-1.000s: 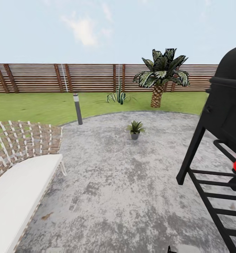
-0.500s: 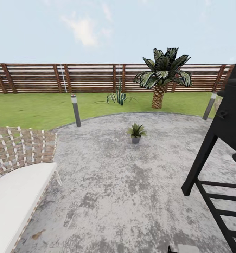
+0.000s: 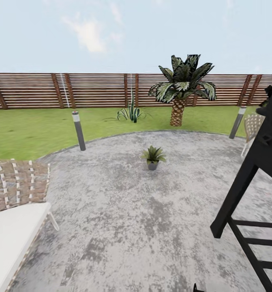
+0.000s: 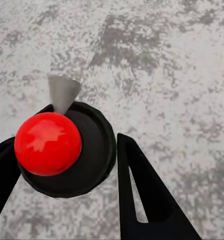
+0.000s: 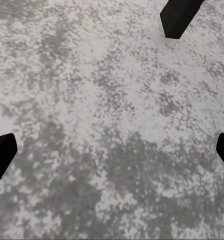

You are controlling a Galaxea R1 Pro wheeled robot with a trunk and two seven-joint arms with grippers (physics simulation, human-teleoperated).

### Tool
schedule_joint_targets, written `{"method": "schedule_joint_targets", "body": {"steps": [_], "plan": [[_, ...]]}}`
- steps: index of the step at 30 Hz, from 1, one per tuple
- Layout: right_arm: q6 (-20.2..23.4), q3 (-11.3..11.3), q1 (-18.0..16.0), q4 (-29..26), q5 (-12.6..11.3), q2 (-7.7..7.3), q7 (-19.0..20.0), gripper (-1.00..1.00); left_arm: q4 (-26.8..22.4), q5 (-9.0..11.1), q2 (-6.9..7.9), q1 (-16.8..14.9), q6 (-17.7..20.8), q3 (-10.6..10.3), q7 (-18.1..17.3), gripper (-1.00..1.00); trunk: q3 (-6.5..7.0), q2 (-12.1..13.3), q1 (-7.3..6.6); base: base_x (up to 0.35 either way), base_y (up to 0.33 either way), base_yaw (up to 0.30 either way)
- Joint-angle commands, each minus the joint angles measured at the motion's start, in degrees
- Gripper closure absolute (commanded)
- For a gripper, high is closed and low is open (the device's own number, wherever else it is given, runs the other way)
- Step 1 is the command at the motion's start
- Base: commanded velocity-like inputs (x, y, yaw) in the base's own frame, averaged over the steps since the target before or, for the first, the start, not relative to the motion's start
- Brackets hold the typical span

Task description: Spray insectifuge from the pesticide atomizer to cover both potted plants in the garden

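In the left wrist view the pesticide atomizer (image 4: 86, 155) shows from above: a round dark body, a red ball top (image 4: 47, 143) and a pale nozzle (image 4: 63, 92). It hangs over the grey paving, and my left gripper (image 4: 66, 172) is shut on it with a black finger on each side. One potted plant (image 3: 153, 156), a green rosette in a small grey pot, stands mid-patio ahead. My right gripper (image 5: 112, 152) is open over bare paving, its fingertips (image 5: 1, 155) far apart.
The black grill stand (image 3: 249, 194) rises close at the right; its leg (image 5: 179, 17) is near my right gripper. A woven lounger with a white cushion (image 3: 10, 235) sits at the left. Two bollard lamps (image 3: 78, 130) (image 3: 237, 122), an agave (image 3: 131, 113), a palm (image 3: 178, 97) and the fence (image 3: 95, 90) stand beyond.
The camera has moved, and the whole view has shifted. The grill now sits further right, the lounger lower left. A second lamp and a woven chair now appear at the right.
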Motion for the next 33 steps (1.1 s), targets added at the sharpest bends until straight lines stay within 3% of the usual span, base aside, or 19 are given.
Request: {"method": "schedule_joint_targets", "body": {"steps": [1, 33], "plan": [[-0.17, -0.32, -0.05, 0.10, 0.62, 0.01, -0.27, -1.00, 0.05, 0.60, 0.04, -0.04, -0.18, -0.41, -0.25, 1.00, -0.05, -0.02, 0.02, 0.337, 0.000, -0.001], [-0.13, -0.29, -0.05, 0.17, 0.55, 0.12, -0.36, -1.00, 0.05, 0.61, 0.07, 0.40, -0.26, -0.41, -0.25, 1.00, -0.05, -0.02, 0.02, 0.338, 0.000, 0.000]]}}
